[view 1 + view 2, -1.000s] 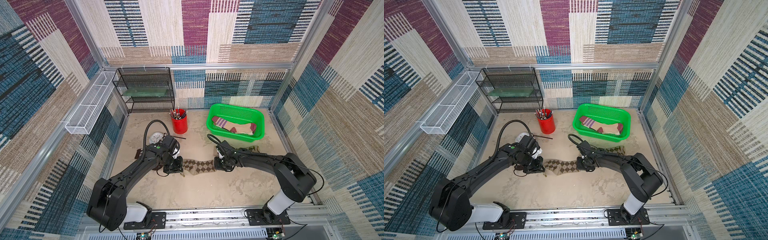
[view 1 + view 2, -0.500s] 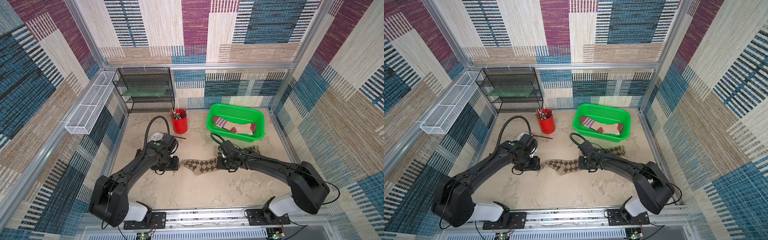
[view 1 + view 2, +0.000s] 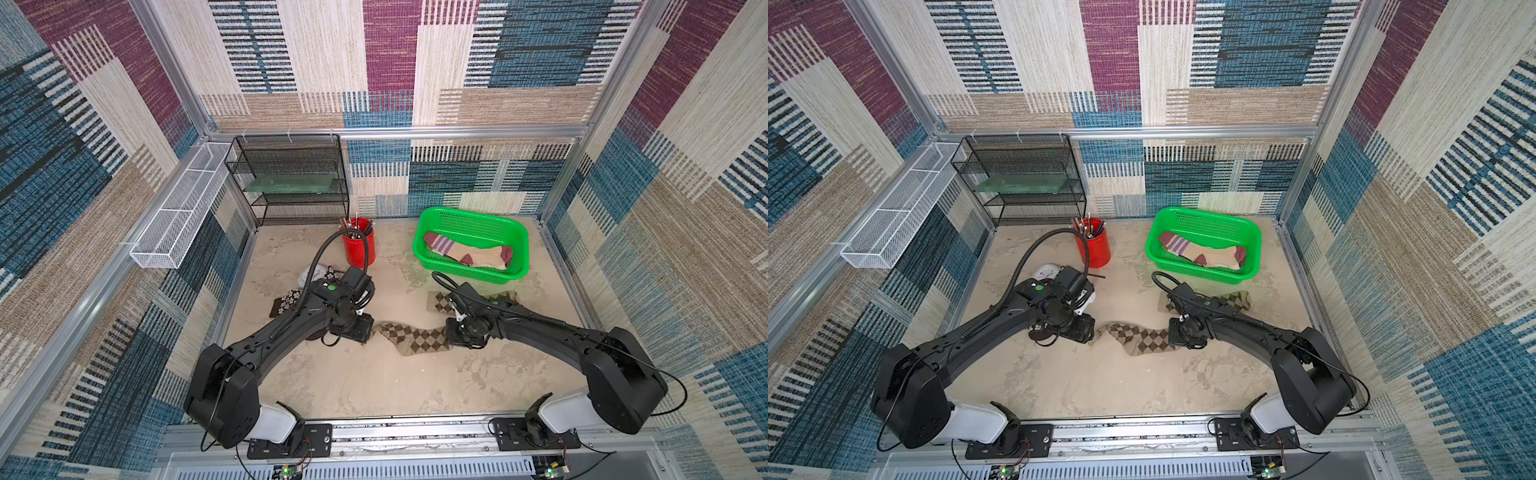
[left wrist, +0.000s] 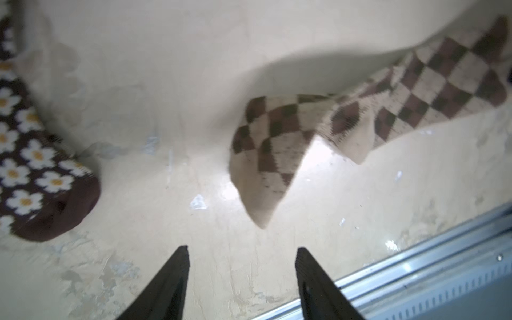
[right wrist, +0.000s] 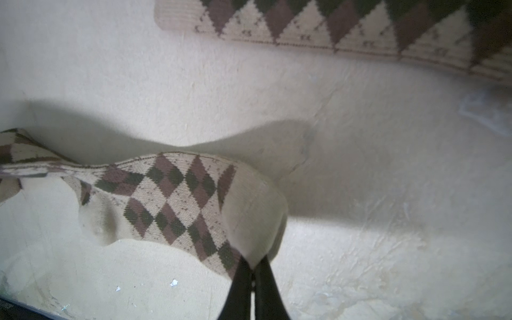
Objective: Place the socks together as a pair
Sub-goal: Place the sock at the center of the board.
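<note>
Progress check: one pair looks done imo. The striped socks (image 3: 465,251) are lying together in the green basket (image 3: 473,212). The rest is still to do.

Current job seems to be the argyle pair. One argyle sock (image 3: 413,338) is stretched out mid-table between the two arms. Its mate, the second argyle sock (image 3: 436,301), lies flat further back, partly under the right arm and near the basket. So they're close but def not together yet, prob halfway on this pair.

Right gripper (image 5: 252,263) is pinched tight on one plain end of the argyle sock. That end looks lifted a bit off the table (image 3: 374,382), going by the shadow under it, w/ the rest trailing away toward the left arm.

Left gripper (image 4: 242,249) has its fingers spread apart w/ nothing between them, just bare table. The sock's other end sits just ahead of the fingertips, not touching afaict.

The flower sock (image 4: 33,166) is off to the side by the left arm and not paired w/ anything I can see, so that's left too.
</note>
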